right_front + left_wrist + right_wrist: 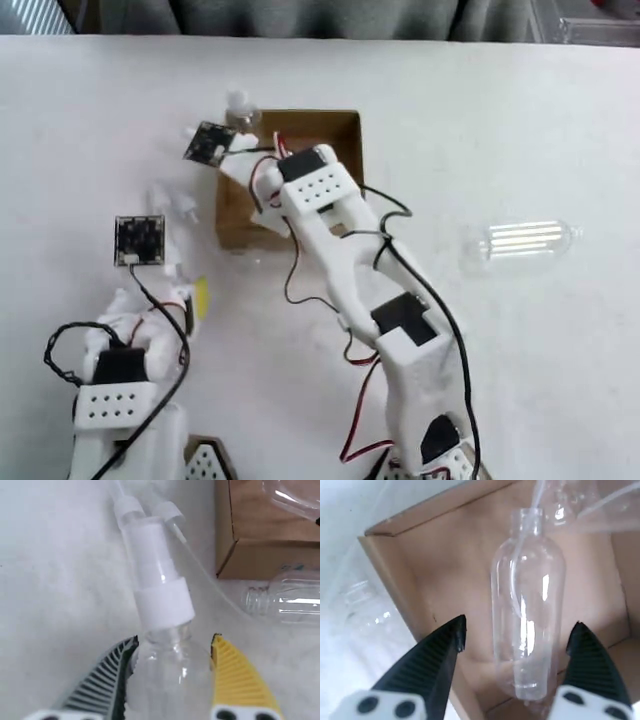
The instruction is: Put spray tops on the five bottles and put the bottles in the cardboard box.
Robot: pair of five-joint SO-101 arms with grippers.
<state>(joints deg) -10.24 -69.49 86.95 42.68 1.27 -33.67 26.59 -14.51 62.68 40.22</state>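
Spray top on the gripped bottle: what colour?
White; the spray top on the bottle shows best in the left wrist view.

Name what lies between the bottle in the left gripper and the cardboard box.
Left wrist view: beyond the held bottle, a loose spray top, its thin dip tube trailing across the table, and an uncapped bottle lying beside the cardboard box.

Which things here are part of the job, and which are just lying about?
Job: cardboard box; capped bottle in left gripper; bottle in the box under open right gripper; uncapped bottle beside the box; lone bottle lying apart.
Lying about: clear plastic container beyond the far edge.
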